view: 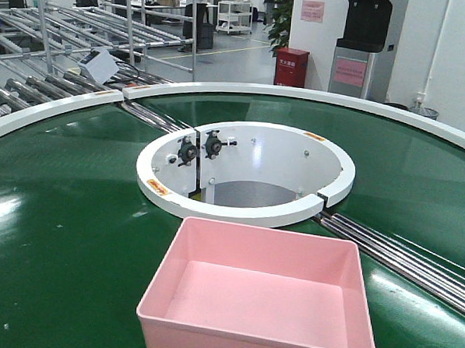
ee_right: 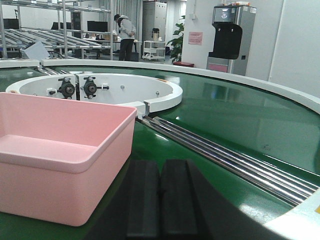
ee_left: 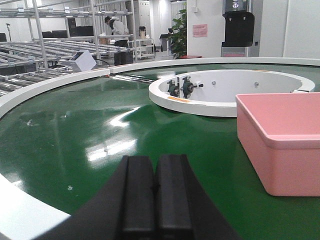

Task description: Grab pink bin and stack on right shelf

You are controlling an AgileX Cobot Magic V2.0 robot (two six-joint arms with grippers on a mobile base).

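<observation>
Leftmost, in the front view, steel roller racks (view: 34, 86) beyond a white outer rim (view: 56, 110). Next, a wide green belt (view: 65, 235), glossy, curving round a white ring (view: 242, 213) at centre. Inside the ring, two black bearing blocks (view: 213, 146) on the left of its inner wall. Just this side of the ring, slightly right of centre, the bin (view: 257, 296): pale pink, shallow, rectangular, upright and open-topped, with nothing inside. Resting flat on the belt, near the ring but apart from it. Right of the bin, bright steel rollers (view: 400, 257) running diagonally from the ring toward the right edge. Far back on the right, a red cabinet (view: 291, 66) and a black-fronted machine (view: 365, 33) against a white wall (view: 457, 53).

From the left wrist: left pincer (ee_left: 153, 185) at bottom centre, low over the belt, black pads pressed together with nothing between. To its right, the bin, well clear of the pads. Far off, a person (ee_left: 118, 27) standing among the racks.

From the right wrist: on the left, the bin, one corner nearest the camera. At bottom centre, right pincer (ee_right: 160, 195), pads likewise closed on nothing, just beside that near corner; touching or not, cannot tell. Off to the right, the rollers.
</observation>
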